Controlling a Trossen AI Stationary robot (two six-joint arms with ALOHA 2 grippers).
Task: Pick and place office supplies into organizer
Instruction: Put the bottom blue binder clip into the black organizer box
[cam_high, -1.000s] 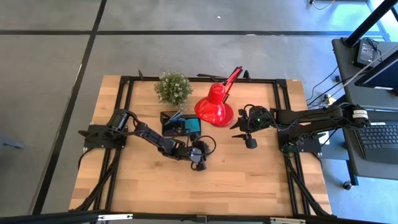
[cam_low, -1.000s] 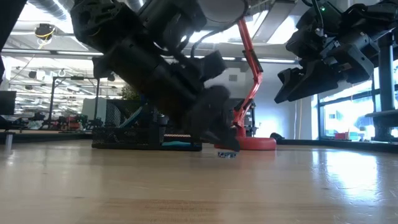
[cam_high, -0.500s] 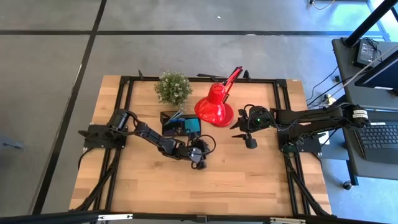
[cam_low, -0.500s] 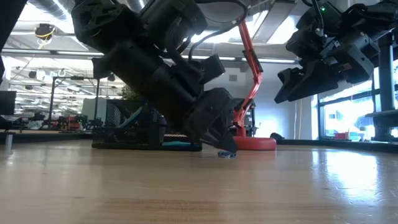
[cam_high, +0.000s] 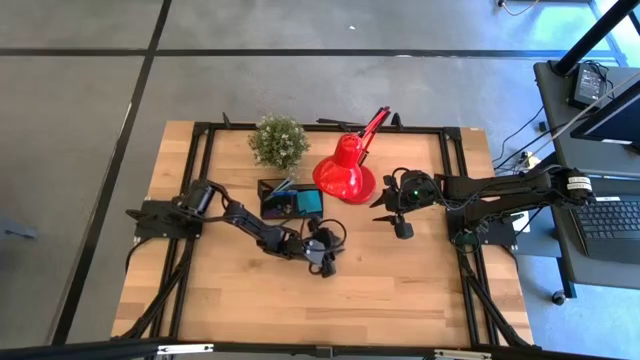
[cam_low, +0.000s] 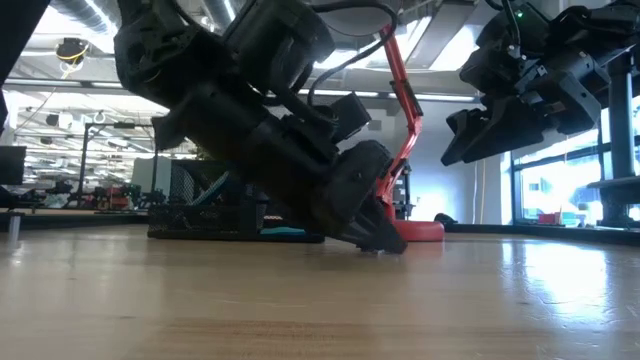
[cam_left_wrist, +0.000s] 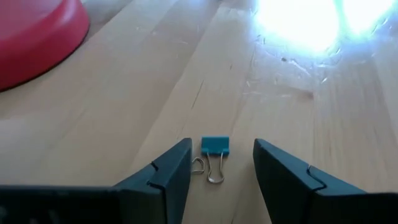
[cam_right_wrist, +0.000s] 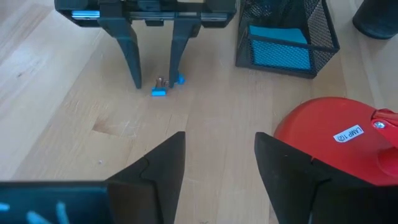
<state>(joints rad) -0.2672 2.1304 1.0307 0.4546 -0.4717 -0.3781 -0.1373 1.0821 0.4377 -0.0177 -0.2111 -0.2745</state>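
Pale butcher-block wooden table (cam_high: 400, 290) fills the work area, ringed by black metal frame rails (cam_high: 200, 180). At its far side stand a glossy red desk lamp (cam_high: 345, 172) and a small green potted plant (cam_high: 278, 140), with the black wire-mesh desk organizer (cam_high: 291, 201) just in front of them; a square blue sticky-note pad (cam_right_wrist: 278, 48) already sits inside one compartment.

Reaching from the left, the left gripper (cam_high: 327, 266) is down at the tabletop, a little nearer than the organizer. Its two dark fingers (cam_left_wrist: 163, 177) are spread moderately wide and hold nothing. Between them, flat on the wood, lies a tiny blue binder clip with silvery wire handles (cam_left_wrist: 214, 155); a second small blue piece (cam_right_wrist: 180, 79) lies just beside it.

On the right, the right gripper (cam_high: 401, 226) hangs above the table, fingers parted and empty.

That clip looks light, stiff and slick, likely to skid or flip if nudged. My judgement: close squarely across the blue body, not the springy wire loops, pressing low against the wood.
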